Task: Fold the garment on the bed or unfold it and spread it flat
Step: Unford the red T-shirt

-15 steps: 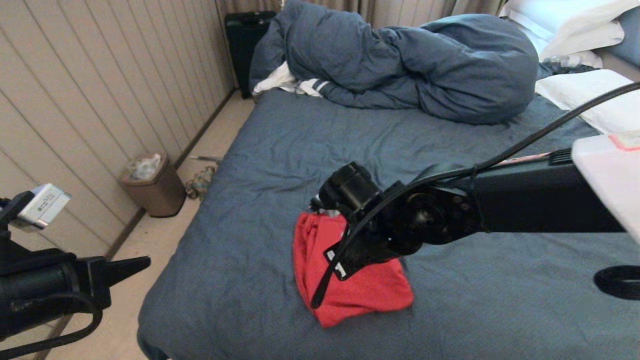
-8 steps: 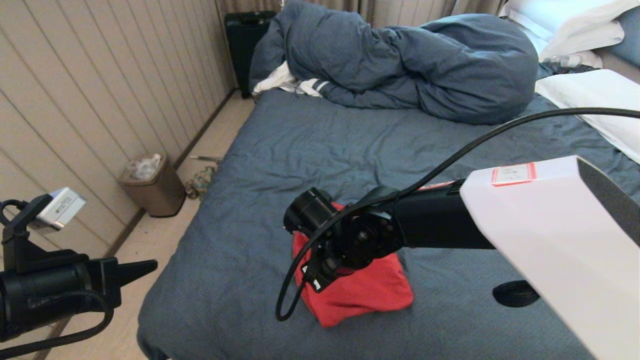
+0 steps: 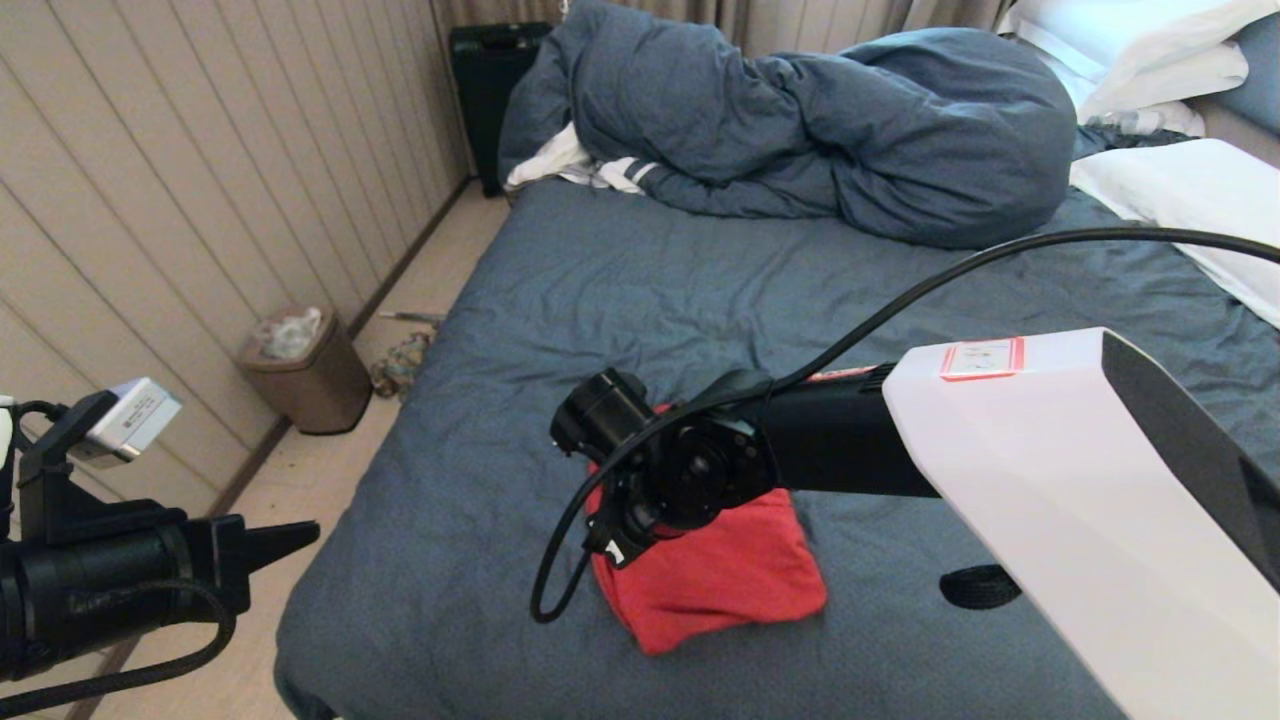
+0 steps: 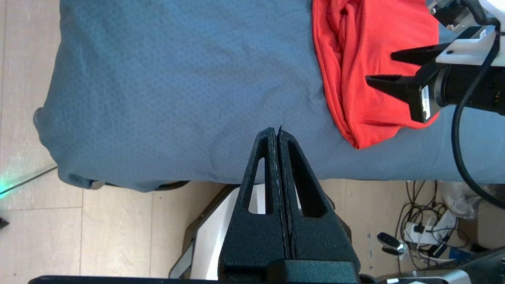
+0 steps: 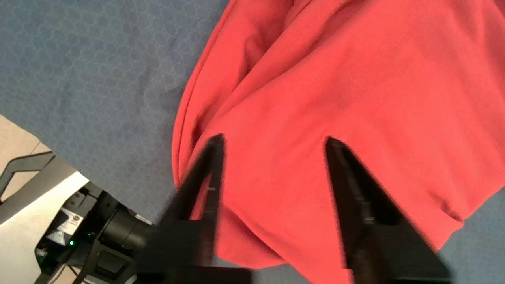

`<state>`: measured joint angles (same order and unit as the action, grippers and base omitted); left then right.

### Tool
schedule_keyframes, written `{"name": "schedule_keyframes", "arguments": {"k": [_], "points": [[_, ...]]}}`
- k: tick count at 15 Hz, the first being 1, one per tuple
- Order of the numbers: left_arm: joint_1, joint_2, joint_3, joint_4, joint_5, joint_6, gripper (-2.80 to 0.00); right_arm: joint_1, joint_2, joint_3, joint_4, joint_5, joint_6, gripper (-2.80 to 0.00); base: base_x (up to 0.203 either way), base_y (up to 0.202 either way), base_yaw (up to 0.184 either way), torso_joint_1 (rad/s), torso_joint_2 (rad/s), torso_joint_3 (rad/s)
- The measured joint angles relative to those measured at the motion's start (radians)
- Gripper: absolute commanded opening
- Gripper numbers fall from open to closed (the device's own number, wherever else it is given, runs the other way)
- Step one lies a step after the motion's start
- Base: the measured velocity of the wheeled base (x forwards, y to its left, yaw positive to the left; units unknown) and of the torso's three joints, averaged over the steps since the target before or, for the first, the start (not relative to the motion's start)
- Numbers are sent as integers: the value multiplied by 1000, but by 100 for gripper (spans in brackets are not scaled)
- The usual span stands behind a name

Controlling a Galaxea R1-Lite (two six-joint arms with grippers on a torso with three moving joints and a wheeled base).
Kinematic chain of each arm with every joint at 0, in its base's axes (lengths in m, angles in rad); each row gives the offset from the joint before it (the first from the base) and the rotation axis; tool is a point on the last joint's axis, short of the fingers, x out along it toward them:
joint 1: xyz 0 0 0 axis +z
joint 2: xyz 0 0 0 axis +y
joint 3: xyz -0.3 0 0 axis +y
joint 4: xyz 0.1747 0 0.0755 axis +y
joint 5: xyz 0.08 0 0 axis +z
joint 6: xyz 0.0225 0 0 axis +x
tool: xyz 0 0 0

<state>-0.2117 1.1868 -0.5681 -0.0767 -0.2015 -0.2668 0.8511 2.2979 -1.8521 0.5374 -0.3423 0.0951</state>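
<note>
shirt [image 3: 715, 575]: red, bunched into a compact folded lump on the near part of the bed [image 3: 620, 290], close to its near-left corner; lettering not visible from any view.
risk 1: the fingers [image 5: 209, 165] stand apart over a smooth, broad face of the shirt. If they close there, they would likely pinch several layers at once, and a lift would carry the whole lump instead of opening it.
risk 2: the sheet lies directly under the cloth; a deep pinch near the shirt's left edge could catch sheet as well and drag it.
risk 3: the shirt is near the bed edge; a pull toward the near-left side could slide it off onto the floor.
right gripper [image 5: 272, 157]: over the shirt, fingers pointing down at it, spread with red cloth showing between them; nothing held. Contact with the cloth cannot be told.
right arm: reaches in from the right across the near bed, wrist bent down, cable looping below it.
left gripper [image 4: 278, 134]: fingers pressed together, empty, parked off the bed's near-left corner, pointing toward the shirt, well apart from it.
</note>
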Motion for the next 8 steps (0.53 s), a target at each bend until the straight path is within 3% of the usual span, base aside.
{"name": "schedule_keyframes", "arguments": {"k": [8], "points": [[0,3,8,0,0,-3,-280,18,102,-98,12,-14,15,0,0,0,0,0,0,0]]}}
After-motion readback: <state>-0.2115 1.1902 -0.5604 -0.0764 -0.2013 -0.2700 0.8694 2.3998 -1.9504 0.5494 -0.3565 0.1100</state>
